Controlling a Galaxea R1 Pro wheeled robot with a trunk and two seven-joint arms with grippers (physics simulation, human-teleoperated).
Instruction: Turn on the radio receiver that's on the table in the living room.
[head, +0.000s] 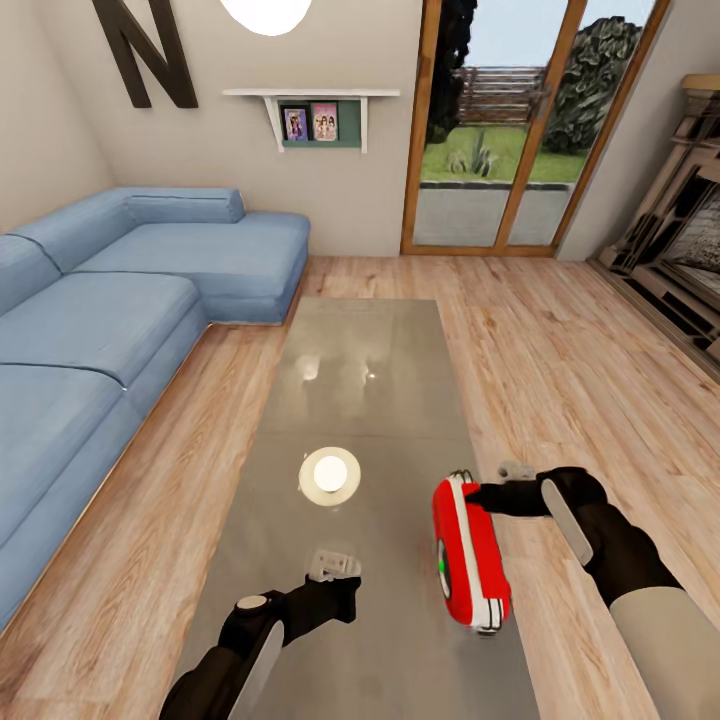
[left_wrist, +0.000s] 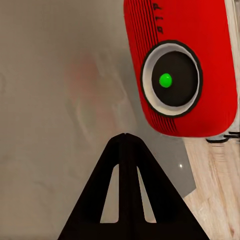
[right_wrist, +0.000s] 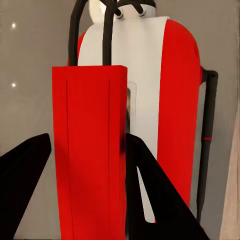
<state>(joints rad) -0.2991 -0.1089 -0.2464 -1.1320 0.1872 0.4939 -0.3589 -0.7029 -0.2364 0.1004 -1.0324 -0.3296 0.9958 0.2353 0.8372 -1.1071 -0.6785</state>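
My right gripper (right_wrist: 85, 175) has its two black fingers wide open w/ the small red radio w/ white stripe (head: 470, 553) between them at the lower right of the long shiny grey table (head: 360, 380), its round dial glows green so I think it's on & job's abt done, and my left gripper (head: 335, 570) is squeezed closed on nothing.

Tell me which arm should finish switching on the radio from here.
Right, probably. The right gripper is already at the radio receiver, its fingers straddling the red handle. The left gripper is shut and hovers apart over the table.
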